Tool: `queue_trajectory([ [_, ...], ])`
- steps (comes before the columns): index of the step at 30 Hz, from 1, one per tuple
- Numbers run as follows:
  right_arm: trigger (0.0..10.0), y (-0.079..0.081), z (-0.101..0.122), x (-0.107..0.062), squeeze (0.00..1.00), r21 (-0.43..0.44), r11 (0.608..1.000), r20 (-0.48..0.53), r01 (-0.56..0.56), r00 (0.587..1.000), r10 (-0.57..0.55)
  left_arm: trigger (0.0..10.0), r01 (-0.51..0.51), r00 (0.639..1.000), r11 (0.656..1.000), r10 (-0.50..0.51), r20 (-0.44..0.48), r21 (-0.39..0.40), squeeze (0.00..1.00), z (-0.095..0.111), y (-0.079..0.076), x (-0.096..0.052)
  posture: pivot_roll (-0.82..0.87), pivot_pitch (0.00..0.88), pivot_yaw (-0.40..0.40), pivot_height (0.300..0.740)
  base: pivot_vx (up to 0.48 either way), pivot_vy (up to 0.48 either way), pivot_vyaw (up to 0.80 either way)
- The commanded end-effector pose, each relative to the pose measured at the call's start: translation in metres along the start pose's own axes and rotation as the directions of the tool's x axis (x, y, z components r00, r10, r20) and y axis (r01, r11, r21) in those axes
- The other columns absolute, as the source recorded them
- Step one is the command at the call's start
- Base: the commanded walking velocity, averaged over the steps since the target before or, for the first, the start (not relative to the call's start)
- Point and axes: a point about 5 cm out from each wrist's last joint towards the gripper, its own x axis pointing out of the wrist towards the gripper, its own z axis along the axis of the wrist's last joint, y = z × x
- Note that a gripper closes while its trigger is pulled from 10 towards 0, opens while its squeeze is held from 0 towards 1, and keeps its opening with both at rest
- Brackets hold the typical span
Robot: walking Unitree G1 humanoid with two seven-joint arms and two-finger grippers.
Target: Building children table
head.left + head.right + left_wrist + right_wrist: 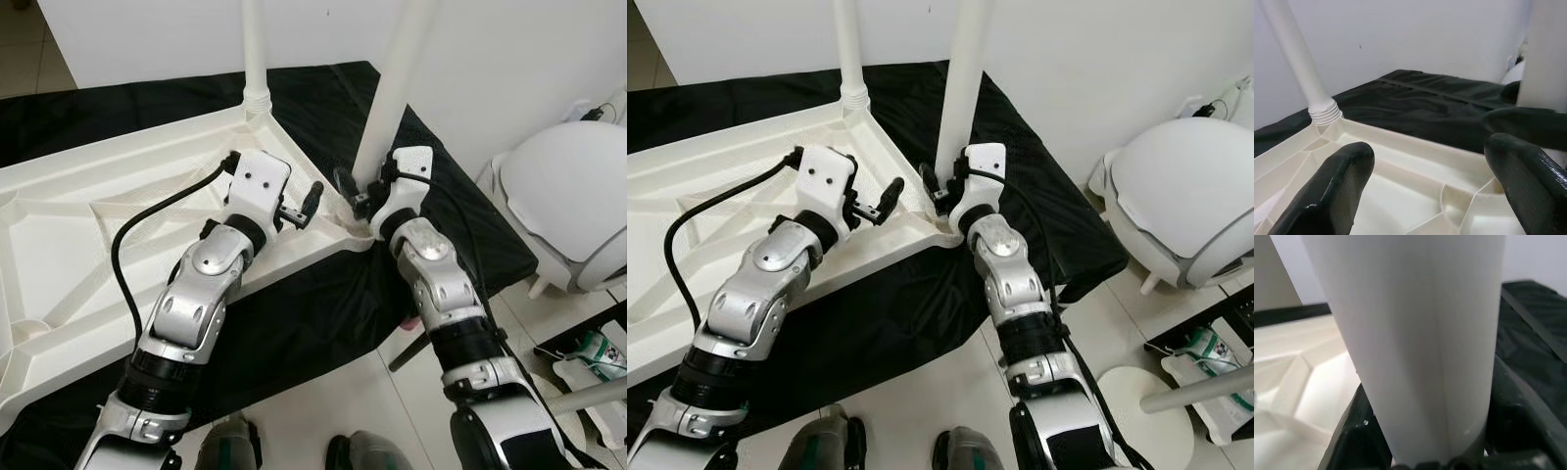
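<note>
Upturned white plastic tabletop (88, 225): right hand (364, 196) clamps the white tube leg (392, 93) at one o'clock; keep it plumb while twisting. Left hand (299, 208) spread apart alongside.

— What carries everything in front of you?

— A table on a pale tiled floor (323, 411). Spread over the table I see a black cloth (323, 108), reaching back to the white wall.

— And on the cloth?

— The white tabletop (88, 225), lying upside down, its ribbed underside facing up toward me. Its near corner sits close to the cloth's front edge.

— Anything straight on the tiles?

— To my right, off the cloth, a round white domed object (1185, 196) stands on the floor, beside the wall.
</note>
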Motion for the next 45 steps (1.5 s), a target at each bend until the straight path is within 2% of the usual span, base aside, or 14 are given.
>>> queue_trajectory([
  [1,10.0,-0.004,0.001,-0.002,0.0,-0.001,1.0,-0.011,0.005,1.0,-0.005,10.0,0.091,0.996,0.996,-0.092,0.014,0.022,0.0,0.001,-0.008,-0.002,0.0,0.023,-0.031,0.74,0.0,0.0,0.0],
  [10,10.0,-0.005,-0.004,-0.014,0.0,-0.018,1.0,-0.044,-0.011,0.999,0.01,10.0,0.099,0.995,0.995,-0.099,0.016,0.005,0.0,0.003,-0.008,-0.003,0.0,0.025,-0.019,0.74,0.0,0.0,0.0],
  [15,10.0,-0.001,-0.005,-0.016,0.0,-0.043,0.998,-0.036,-0.036,0.999,0.034,10.0,0.113,0.993,0.994,-0.113,0.017,0.009,0.0,0.005,-0.009,-0.003,0.0,0.024,-0.02,0.74,0.0,0.0,0.0],
  [23,10.0,-0.004,-0.013,-0.012,0.0,-0.012,1.0,-0.027,-0.023,0.999,0.023,10.0,0.13,0.991,0.991,-0.13,0.026,-0.005,0.0,0.007,-0.011,-0.005,0.0,0.019,-0.027,0.74,0.0,0.0,0.0],
  [27,10.0,-0.007,-0.017,-0.009,0.0,-0.011,1.0,-0.041,-0.004,0.999,0.003,10.0,0.18,0.983,0.984,-0.18,0.018,-0.001,0.0,0.004,-0.017,-0.01,0.0,0.015,-0.031,0.74,0.0,0.0,0.0],
  [29,10.0,-0.009,-0.018,-0.008,0.0,-0.011,1.0,-0.046,0.003,0.999,-0.003,10.0,0.239,0.971,0.971,-0.239,0.004,0.006,0.0,0.0,-0.024,-0.016,0.01,0.014,-0.033,0.74,0.0,0.0,0.0],
  [32,10.0,-0.009,-0.018,-0.008,0.0,-0.011,1.0,-0.046,0.003,0.999,-0.003,10.0,0.239,0.971,0.971,-0.239,0.004,0.006,0.0,0.0,-0.024,-0.016,0.01,0.014,-0.033,0.74,0.0,0.0,0.0],
  [34,10.0,-0.01,-0.018,-0.007,0.0,-0.016,1.0,-0.046,0.003,0.999,-0.004,10.0,0.272,0.962,0.962,-0.271,-0.01,0.01,0.0,-0.003,-0.027,-0.019,0.0,0.014,-0.033,0.74,0.0,0.0,0.0],
  [35,10.0,-0.012,-0.017,-0.005,0.0,-0.011,1.0,-0.039,0.005,0.999,-0.005,10.0,0.336,0.942,0.942,-0.335,-0.027,0.022,0.0,-0.007,-0.033,-0.025,0.0,0.017,-0.034,0.74,0.0,0.0,0.0],
  [36,10.0,-0.012,-0.017,-0.005,0.0,-0.011,1.0,-0.039,0.005,0.999,-0.005,10.0,0.336,0.942,0.942,-0.335,-0.027,0.022,0.0,-0.007,-0.033,-0.025,0.0,0.017,-0.034,0.74,0.0,0.0,0.0],
  [38,10.0,-0.015,-0.014,-0.002,0.0,-0.016,1.0,-0.027,0.004,1.0,-0.005,10.0,0.415,0.909,0.909,-0.413,-0.055,0.034,0.0,-0.012,-0.039,-0.033,0.0,0.019,-0.034,0.74,0.0,0.0,0.0],
  [45,10.0,-0.01,-0.013,-0.002,0.0,-0.04,0.998,-0.015,-0.054,0.998,0.053,10.0,0.466,0.883,0.884,-0.461,-0.085,0.046,0.0,-0.016,-0.042,-0.038,0.0,0.021,-0.031,0.74,0.0,0.0,0.0],
])
